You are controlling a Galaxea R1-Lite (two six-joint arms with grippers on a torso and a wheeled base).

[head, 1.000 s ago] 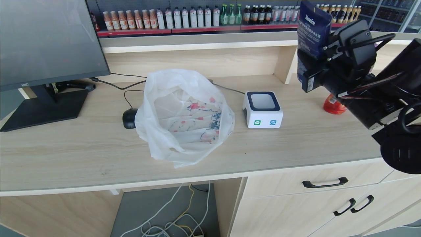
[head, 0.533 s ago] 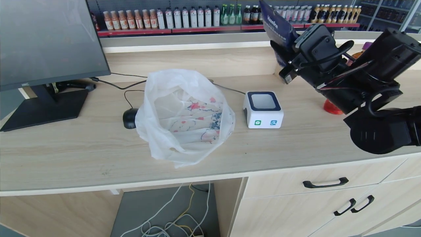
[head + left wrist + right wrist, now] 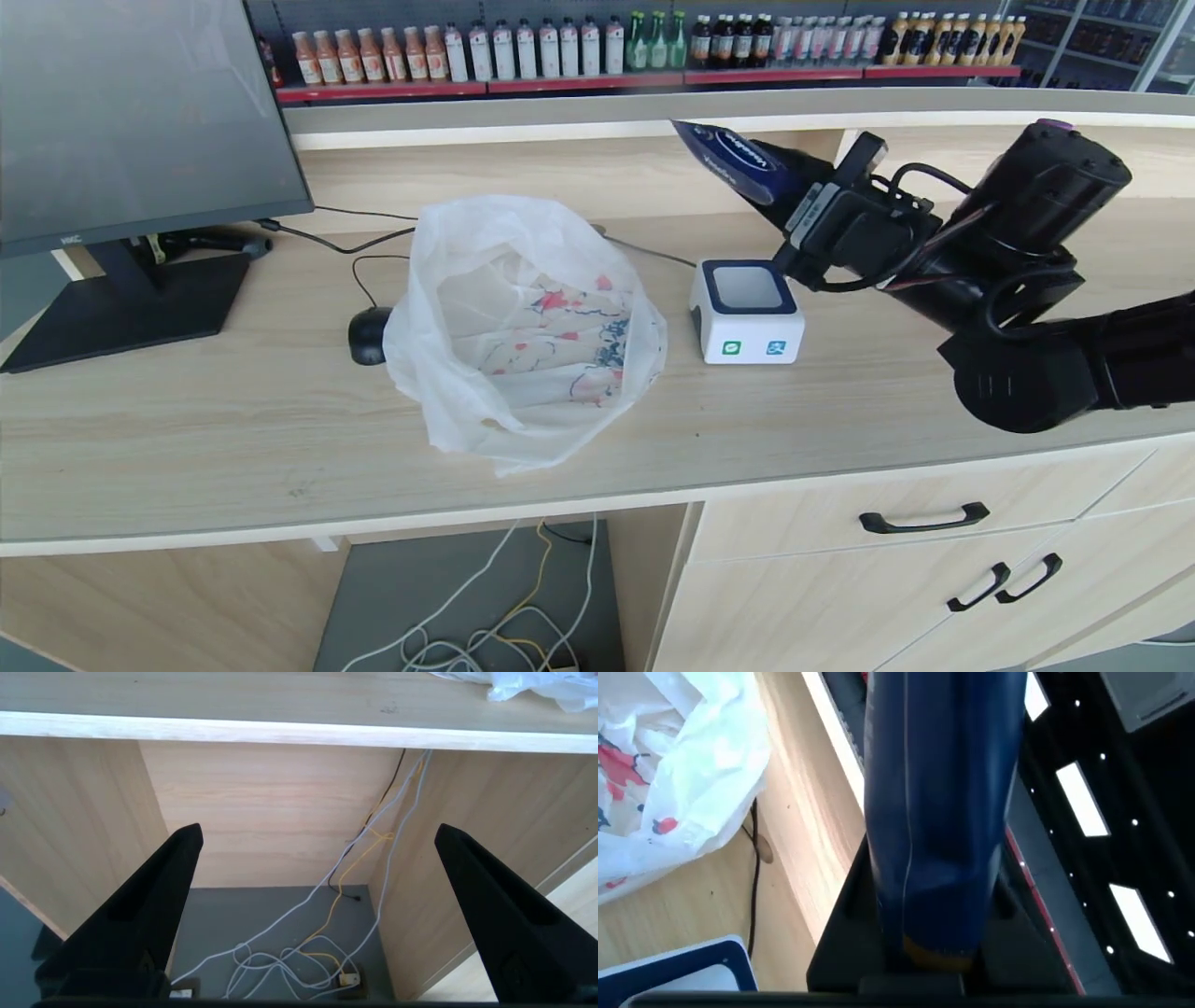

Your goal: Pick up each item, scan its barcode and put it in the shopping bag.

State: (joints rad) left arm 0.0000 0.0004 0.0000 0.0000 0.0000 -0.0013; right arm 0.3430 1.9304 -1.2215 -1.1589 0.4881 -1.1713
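Right pincer (image 3: 799, 198) grasping blue pouch (image 3: 733, 161) by scanner (image 3: 747, 317) | left pincer (image 3: 318, 838) open, in front of counter (image 3: 234, 700)

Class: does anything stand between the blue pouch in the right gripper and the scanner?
Nothing visible does: the blue pouch, clamped in the right gripper, is held above the scanner's far edge, with only air between.

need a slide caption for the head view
Right pincer holds a dark blue pouch tilted near the white scanner, beside the open shopping bag on the counter.
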